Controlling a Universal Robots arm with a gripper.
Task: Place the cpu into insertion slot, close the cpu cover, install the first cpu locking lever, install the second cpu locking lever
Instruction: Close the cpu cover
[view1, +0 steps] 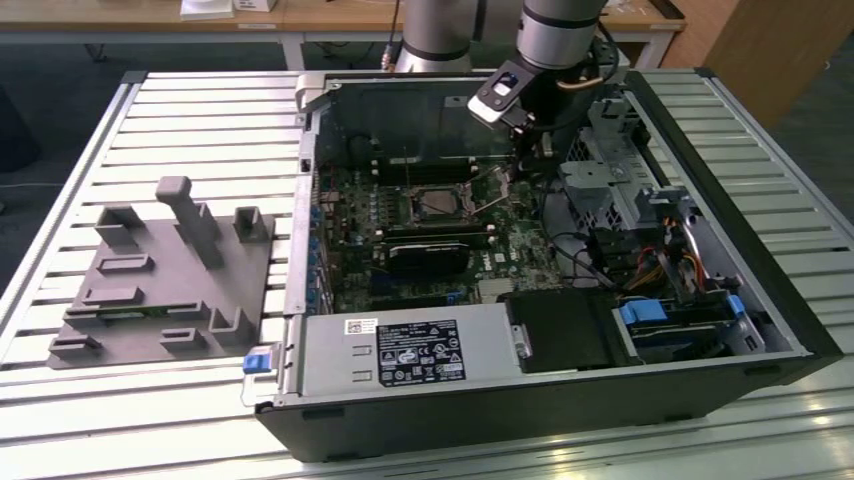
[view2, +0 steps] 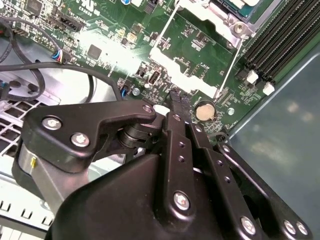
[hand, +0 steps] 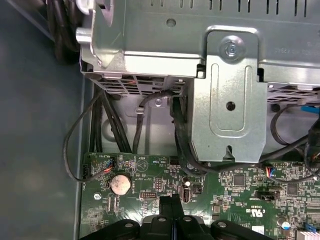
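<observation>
Noted white and black printed stickers on the silvery sheet-metal power supply box (view1: 400, 352), toward the camera from the insertion slot in the exterior view; left the print unread. Found the open black tower computer case (view1: 534, 410) lying on the ribbed grey metal table (view1: 200, 120), holding a green circuit board (view1: 354, 215), black cables and a folded silvery drive cage (hand: 227, 100). Found the insertion slot (view1: 438, 203) about mid-board, square, black-rimmed and pale grey in the centre, with a silvery frame round it; could not tell whether the cpu lay inside. Saw a thin silvery wire lever (view2: 227, 67) running from the slot's metal corner. Found the black jointed gripper (view1: 521, 168) just to the exterior view's right of the slot, low over the board. Saw fingertips (view2: 175, 96) pressed together with nothing between them, near a round silvery coin cell (hand: 120, 184). Spotted a grey moulded plastic fixture (view1: 160, 270) with upright posts well to the exterior view's left of the slot, outside the case.
</observation>
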